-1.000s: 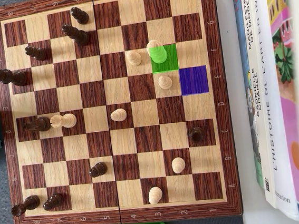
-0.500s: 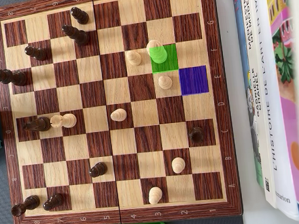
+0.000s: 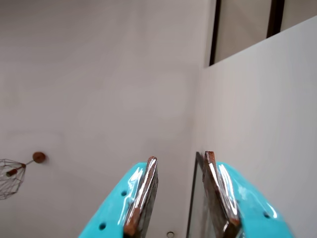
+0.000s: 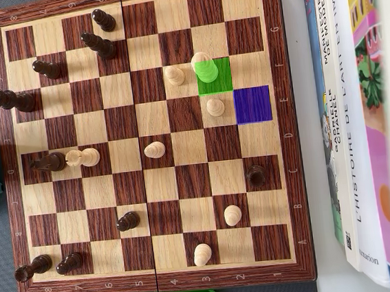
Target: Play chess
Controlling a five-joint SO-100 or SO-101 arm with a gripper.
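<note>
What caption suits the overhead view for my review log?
Mid-game chessboard with one green and one blue square highlighted, books alongside, no claw over the board.

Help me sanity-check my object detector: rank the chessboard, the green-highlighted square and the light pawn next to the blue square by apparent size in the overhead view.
1. chessboard
2. green-highlighted square
3. light pawn, clearly smaller than a square.

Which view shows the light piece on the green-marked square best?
The overhead view: the light piece stands on the green square of the chessboard, next to the blue square. The wrist view shows only the gripper pointing at a wall, no board.
</note>
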